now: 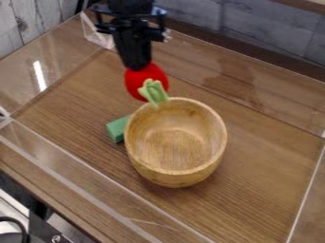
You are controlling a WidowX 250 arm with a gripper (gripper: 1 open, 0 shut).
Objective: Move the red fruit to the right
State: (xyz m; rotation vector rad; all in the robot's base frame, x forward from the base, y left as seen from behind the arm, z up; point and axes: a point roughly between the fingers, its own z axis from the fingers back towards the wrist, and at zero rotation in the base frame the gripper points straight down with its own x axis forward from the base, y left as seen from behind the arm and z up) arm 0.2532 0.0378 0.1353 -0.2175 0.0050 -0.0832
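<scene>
Obs. 1: We see 1 red fruit hanging clear of the table, just off the far-left rim of the wooden bowl. It sits left of the bowl's centre and above the green block in the picture.

Obs. 2: Its long axis runs on a diagonal, from the red body at upper left to the light green leafy stem at lower right. The stem points down and to the right, toward the bowl. Its tip overlaps the bowl's rim in this view. We cannot tell whether the 2 touch.

Obs. 3: The black claw points almost straight down from the top of the picture. Its fingers are clenched close together on the top of the fruit, grasping it. We see no gap between them. The claw touches nothing else.
</scene>
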